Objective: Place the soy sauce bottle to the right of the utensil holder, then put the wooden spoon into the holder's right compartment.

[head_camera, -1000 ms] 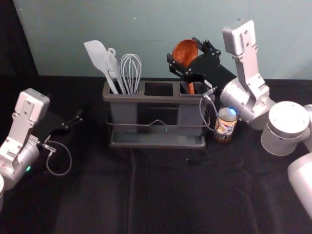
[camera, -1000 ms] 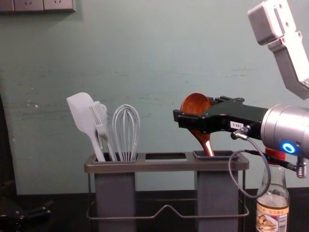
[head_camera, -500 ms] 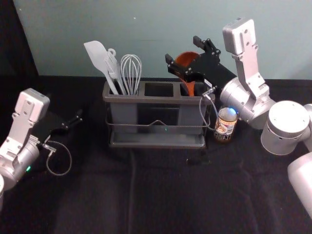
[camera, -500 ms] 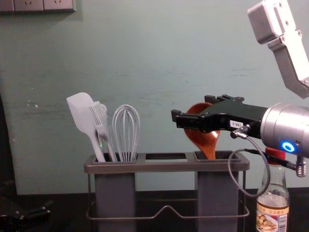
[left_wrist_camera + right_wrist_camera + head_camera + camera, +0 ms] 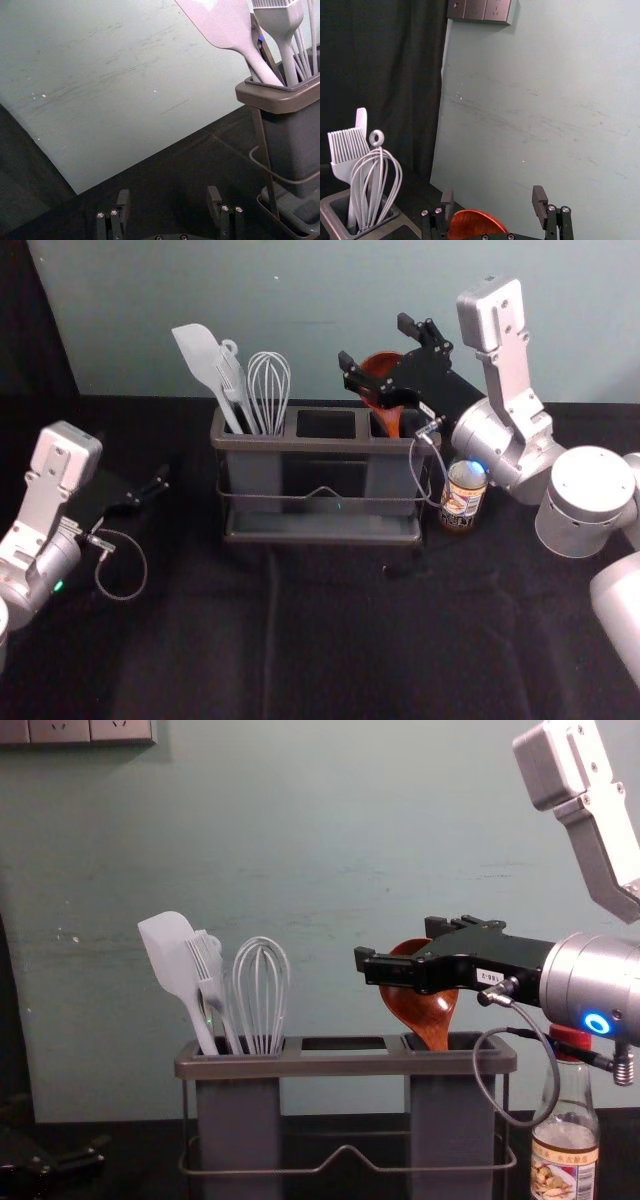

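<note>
Right gripper [image 5: 375, 341] at the holder's right, fingers apart about the wooden spoon [image 5: 431, 1012] in the right compartment [image 5: 450, 1120]; best backed off level, bowl unbrushed. Left gripper [image 5: 169, 191] idle, left.

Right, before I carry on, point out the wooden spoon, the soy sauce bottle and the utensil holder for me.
Wooden spoon [image 5: 424, 1010]: chest view, on its bowl.
Soy sauce bottle [image 5: 565, 1160]: chest view, on its label.
Utensil holder [image 5: 325, 444]: head view, on its front rim.
</note>
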You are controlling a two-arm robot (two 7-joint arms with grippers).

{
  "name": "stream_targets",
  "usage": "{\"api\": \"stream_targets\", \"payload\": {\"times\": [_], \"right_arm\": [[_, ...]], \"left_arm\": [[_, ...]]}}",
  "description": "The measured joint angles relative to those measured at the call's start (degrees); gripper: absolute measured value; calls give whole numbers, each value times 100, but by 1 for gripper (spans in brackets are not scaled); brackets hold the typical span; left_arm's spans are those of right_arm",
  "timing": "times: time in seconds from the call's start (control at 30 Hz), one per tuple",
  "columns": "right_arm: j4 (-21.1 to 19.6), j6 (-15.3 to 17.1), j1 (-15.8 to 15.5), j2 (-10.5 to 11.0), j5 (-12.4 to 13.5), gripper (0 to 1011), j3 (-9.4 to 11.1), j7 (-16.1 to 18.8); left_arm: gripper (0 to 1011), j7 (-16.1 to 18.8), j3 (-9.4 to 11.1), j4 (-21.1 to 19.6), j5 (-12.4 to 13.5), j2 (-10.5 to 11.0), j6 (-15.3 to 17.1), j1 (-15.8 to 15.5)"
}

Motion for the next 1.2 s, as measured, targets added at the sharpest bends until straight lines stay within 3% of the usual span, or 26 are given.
{"api": "stream_targets", "payload": {"times": [0.17,0.33,0.53,0.9,1.2], "right_arm": [[0,0,0,0,0,1002,0,-1],[-187,198,-43,55,3,1002,4,5],[-605,671,-107,128,105,1002,89,-1],[-1513,1142,-395,285,260,1002,345,-199],[-2133,1489,-889,395,379,1003,733,-498]], "left_arm": [[1005,0,0,0,0,0,0,0],[1005,0,0,0,0,0,0,0],[1005,0,0,0,0,0,0,0],[1005,0,0,0,0,0,0,0],[1005,0,0,0,0,0,0,0]]}}
